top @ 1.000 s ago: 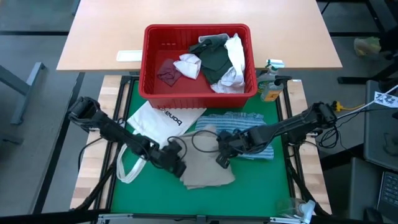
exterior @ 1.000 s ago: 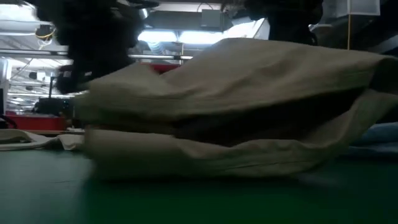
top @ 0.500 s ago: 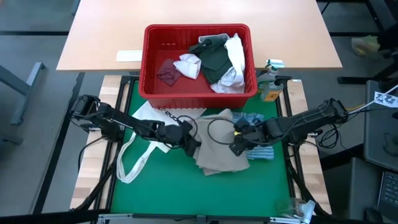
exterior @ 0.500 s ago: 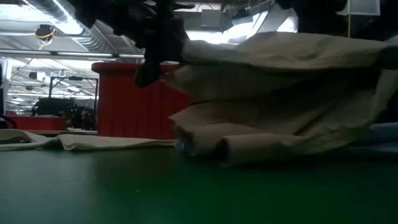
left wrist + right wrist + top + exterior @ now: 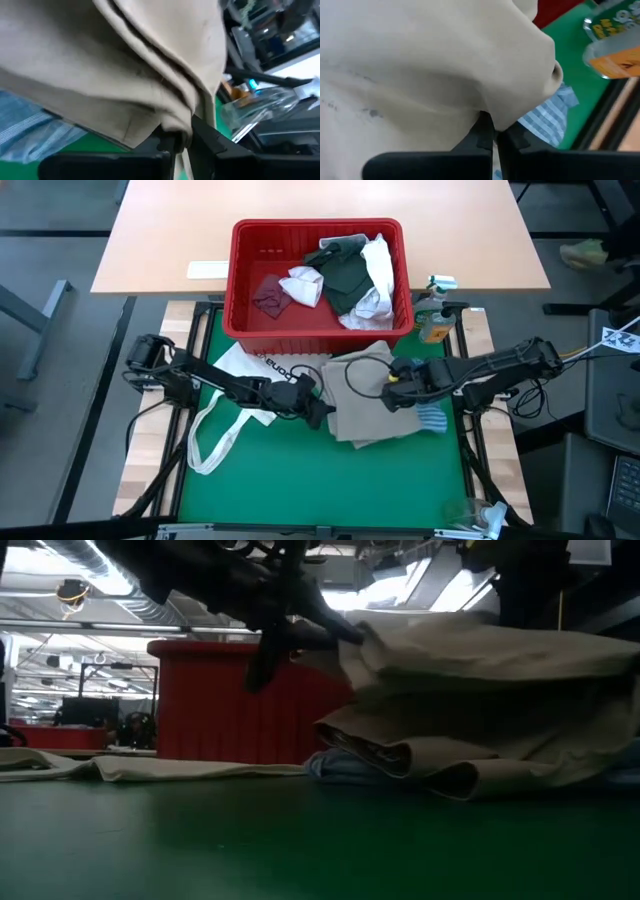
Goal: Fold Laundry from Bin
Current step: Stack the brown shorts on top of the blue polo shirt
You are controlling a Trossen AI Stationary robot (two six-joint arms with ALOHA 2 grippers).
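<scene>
Since a second ago the tan shirt (image 5: 372, 398) has been carried from the middle of the green mat toward the far right part of the tabletop (image 5: 300, 490), and it now lies doubled over just in front of the red bin (image 5: 245, 300), covering most of the blue-striped cloth (image 5: 430, 418). Both arms have swung the same way with it.

The left pincer (image 5: 318, 412) sits at the shirt's left edge; in the left wrist view its fingers (image 5: 200, 137) pinch a fold of the tan fabric. The right pincer (image 5: 393, 387) is on the shirt's right side, clenched on a fold of the same shirt, as the right wrist view shows with the cloth draped over its fingers (image 5: 482, 131).

The folded shirt's long axis runs roughly from the far edge toward the near edge, slightly slanted. In the low view it shows as stacked layers, the rolled fold facing the camera, with the striped cloth peeking out beneath.

Counted: one tan shirt, one striped cloth, one white tote bag (image 5: 262, 370) spread near the left side with its straps trailing toward the near edge, one bin. Inside the bin lie a maroon piece (image 5: 268, 295), a dark green top (image 5: 347, 278) and white pieces (image 5: 302, 285). A bottle (image 5: 433, 320) stands beside the bin's right end.
</scene>
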